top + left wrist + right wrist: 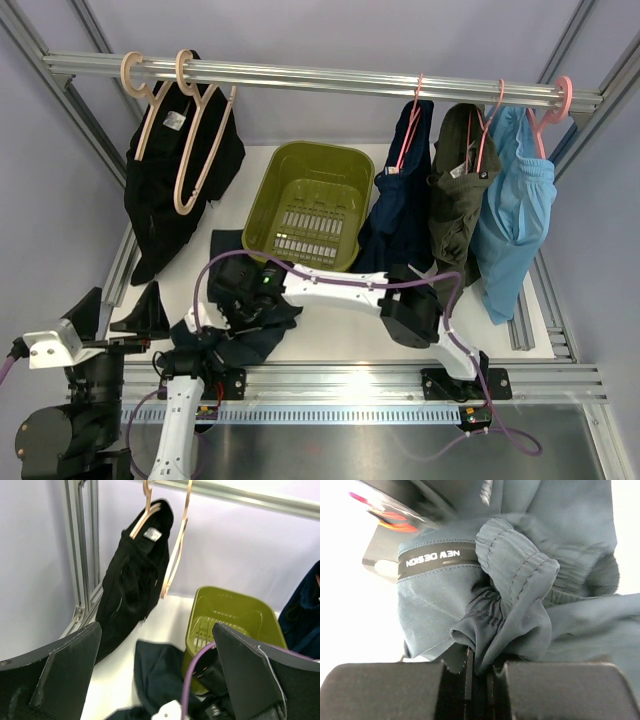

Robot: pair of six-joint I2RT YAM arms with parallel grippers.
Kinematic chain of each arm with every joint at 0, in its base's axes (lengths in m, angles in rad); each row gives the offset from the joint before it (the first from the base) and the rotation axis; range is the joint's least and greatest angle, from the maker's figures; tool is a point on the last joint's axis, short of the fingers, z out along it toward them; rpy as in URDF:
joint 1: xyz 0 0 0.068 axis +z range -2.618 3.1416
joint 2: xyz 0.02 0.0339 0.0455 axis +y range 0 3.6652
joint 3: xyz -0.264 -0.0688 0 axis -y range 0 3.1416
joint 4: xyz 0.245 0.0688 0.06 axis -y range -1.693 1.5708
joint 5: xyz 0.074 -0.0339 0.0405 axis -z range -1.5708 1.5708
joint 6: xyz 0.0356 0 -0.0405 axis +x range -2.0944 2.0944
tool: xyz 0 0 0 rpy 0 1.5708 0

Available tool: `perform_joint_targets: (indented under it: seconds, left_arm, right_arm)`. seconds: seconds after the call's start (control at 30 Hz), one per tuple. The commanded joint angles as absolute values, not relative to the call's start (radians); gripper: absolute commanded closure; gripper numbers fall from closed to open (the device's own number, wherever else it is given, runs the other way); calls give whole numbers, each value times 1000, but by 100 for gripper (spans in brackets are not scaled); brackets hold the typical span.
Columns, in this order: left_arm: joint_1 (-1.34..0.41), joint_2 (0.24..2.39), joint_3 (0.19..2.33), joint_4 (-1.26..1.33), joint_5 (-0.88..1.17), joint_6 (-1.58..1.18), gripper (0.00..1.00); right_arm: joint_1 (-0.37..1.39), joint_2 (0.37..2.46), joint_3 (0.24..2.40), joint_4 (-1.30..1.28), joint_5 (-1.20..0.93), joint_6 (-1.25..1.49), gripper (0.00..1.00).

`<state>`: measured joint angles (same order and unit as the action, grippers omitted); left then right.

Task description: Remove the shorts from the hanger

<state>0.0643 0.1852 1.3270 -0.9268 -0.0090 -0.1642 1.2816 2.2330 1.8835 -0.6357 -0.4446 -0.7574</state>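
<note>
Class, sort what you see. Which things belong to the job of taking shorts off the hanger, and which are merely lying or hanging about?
Belongs to the job: teal-slate shorts, pinched in the right gripper; navy shorts on a pink hanger.
Just about: olive-green basket; olive-green shorts; light-blue shorts; black garment.

One rail (pixel 320 75) carries five hangers: two beige hangers (pixel 183 68) at the upper left, three pink hangers (pixel 563 92) at the upper right. Four garments hang: one black garment (pixel 150 215), one navy shorts (pixel 405 215), one olive pair (pixel 455 195) and one light-blue pair (pixel 515 215). Lower centre shows one crumpled teal shorts (pixel 228 262), one green basket (pixel 265 205) and two arms (pixel 340 285).
</note>
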Motion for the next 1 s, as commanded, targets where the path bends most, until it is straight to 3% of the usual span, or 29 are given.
perform_joint_targets:
  seconds: [0.0, 0.3, 0.53, 0.97]
  left_arm:
    - [60, 216, 1368, -859, 29, -189, 1]
    - [61, 222, 1396, -831, 32, -206, 1]
    - [60, 221, 1376, -827, 31, -209, 1]
    - [60, 206, 1227, -762, 84, -233, 1]
  right_arm:
    - [1272, 2063, 1989, -692, -639, -730, 100]
    - [1207, 1876, 2054, -686, -801, -624, 100]
    - [1028, 1753, 2124, -657, -815, -474, 100]
    - [741, 1793, 2355, -514, -488, -411, 100]
